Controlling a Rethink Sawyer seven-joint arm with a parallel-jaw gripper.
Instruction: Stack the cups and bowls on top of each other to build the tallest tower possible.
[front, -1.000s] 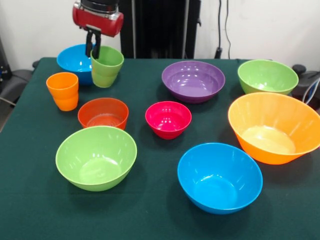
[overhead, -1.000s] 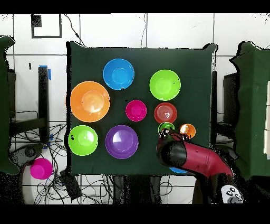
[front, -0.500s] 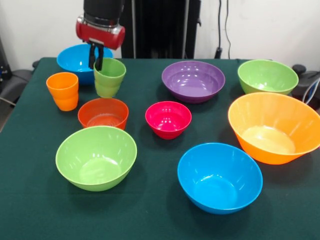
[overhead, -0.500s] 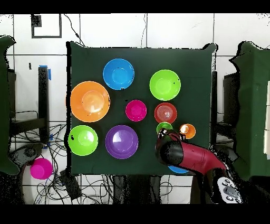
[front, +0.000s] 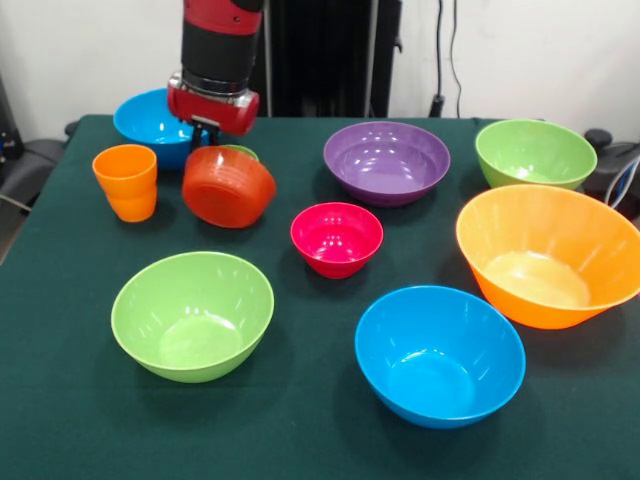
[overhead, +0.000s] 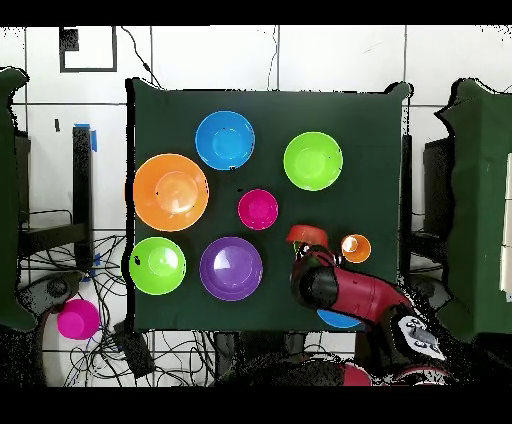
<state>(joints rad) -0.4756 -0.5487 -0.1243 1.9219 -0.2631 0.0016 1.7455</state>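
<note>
Seven bowls ring the tilted red-orange bowl (front: 228, 187) hiding the green cup (front: 240, 152).

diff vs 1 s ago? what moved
The red-orange bowl no longer sits flat: it is tipped on its side, knocked over as the gripper carried the green cup toward it. The cup is now mostly hidden behind the bowl. The orange cup and other bowls stayed put.

Arm (front: 221, 40): red and black, coming straight down from above, upright, over the far left part of the table (front: 300, 440).
Gripper (front: 205, 128): just below the red wrist collar, largely hidden; it is closed.
Overhead: arm (overhead: 350, 295) reaches in from the table's bottom-right edge.
</note>
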